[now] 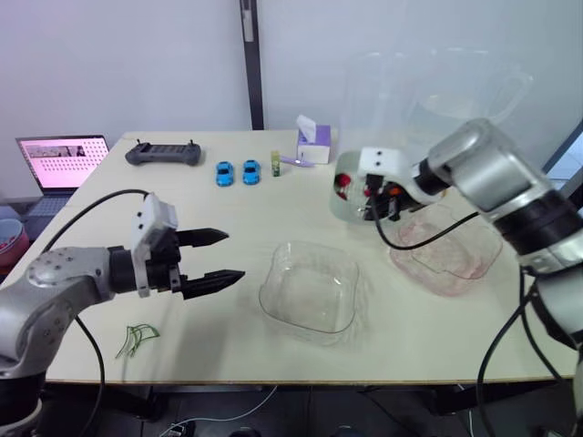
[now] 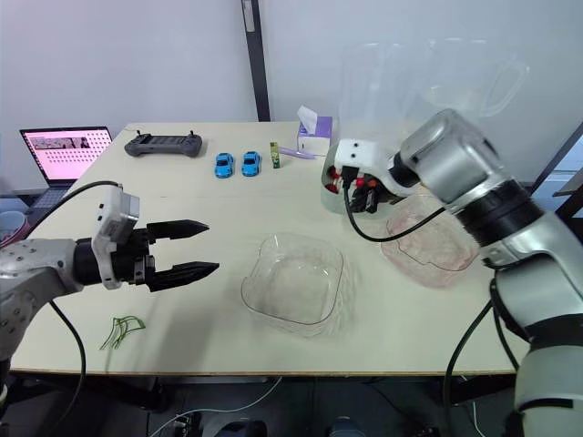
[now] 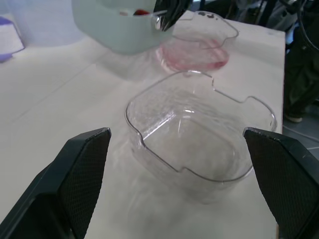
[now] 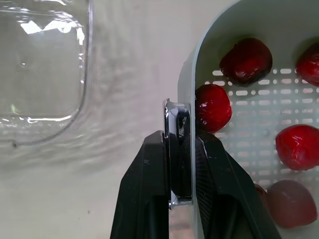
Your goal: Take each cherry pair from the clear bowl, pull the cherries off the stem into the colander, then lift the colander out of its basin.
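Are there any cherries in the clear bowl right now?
No, the clear bowl shows just its bare see-through bottom, while the red cherries lie on the slotted floor of the colander.

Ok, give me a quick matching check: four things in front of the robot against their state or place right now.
1 bowl
2 colander
3 stems
4 left end effector

A open, over the table
B lying loose near the front edge
C empty
D holds cherries, rim clamped by the right end effector

Pairs: 1-C, 2-D, 3-B, 4-A
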`<action>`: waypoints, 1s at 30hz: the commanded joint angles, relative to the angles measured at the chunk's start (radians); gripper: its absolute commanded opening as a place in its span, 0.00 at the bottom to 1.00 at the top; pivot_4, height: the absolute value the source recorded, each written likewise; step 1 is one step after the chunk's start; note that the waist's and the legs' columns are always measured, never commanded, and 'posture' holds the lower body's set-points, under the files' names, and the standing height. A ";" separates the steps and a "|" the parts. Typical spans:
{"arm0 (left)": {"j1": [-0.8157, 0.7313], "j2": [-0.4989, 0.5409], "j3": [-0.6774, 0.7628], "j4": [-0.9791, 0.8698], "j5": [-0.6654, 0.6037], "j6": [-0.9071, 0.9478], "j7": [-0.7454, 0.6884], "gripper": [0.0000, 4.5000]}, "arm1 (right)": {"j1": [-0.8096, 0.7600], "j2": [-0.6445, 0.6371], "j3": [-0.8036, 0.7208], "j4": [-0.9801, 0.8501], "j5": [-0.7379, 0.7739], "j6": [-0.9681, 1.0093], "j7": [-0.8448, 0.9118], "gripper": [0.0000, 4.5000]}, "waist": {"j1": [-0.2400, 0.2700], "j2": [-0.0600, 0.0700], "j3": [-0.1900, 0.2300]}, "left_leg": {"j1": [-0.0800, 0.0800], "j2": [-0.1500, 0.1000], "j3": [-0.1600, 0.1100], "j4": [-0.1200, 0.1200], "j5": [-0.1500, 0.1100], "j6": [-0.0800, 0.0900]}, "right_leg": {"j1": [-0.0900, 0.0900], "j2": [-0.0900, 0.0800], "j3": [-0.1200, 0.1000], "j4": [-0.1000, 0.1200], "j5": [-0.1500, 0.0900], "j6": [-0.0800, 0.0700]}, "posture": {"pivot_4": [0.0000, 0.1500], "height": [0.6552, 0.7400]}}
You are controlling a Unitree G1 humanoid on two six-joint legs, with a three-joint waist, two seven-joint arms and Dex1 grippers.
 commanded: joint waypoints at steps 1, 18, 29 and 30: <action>0.044 0.021 0.092 -0.079 -0.045 0.019 0.048 1.00 | -0.028 0.036 -0.017 0.070 -0.051 -0.082 0.046 0.04 | 0.002 0.000 0.000 | 0.000 0.000 0.000 0.000 0.000 0.000 | 0.000 0.000 0.000 0.000 0.000 0.000 | 1.00 1.00; 0.127 0.074 0.174 -0.108 -0.131 0.037 0.116 1.00 | 0.006 0.152 -0.138 0.285 -0.146 -0.241 0.055 1.00 | 0.000 0.000 0.000 | 0.000 0.000 0.000 -0.001 0.000 -0.001 | 0.000 0.000 0.000 0.000 0.000 0.000 | 1.00 1.00; -0.028 0.056 0.061 0.078 -0.048 -0.049 0.077 1.00 | 0.088 -0.001 -0.522 0.135 0.035 -0.150 -0.018 1.00 | 0.007 0.000 0.000 | 0.001 0.000 0.000 -0.001 0.000 -0.001 | 0.001 0.000 0.000 0.000 0.000 0.000 | 1.00 1.00; -0.041 0.055 0.042 0.099 -0.022 -0.063 0.077 1.00 | 0.124 -0.010 -0.565 0.103 0.056 -0.141 -0.044 1.00 | 0.008 0.000 0.000 | 0.001 0.000 0.000 -0.001 0.000 -0.001 | 0.001 0.000 0.000 0.000 0.000 0.000 | 1.00 1.00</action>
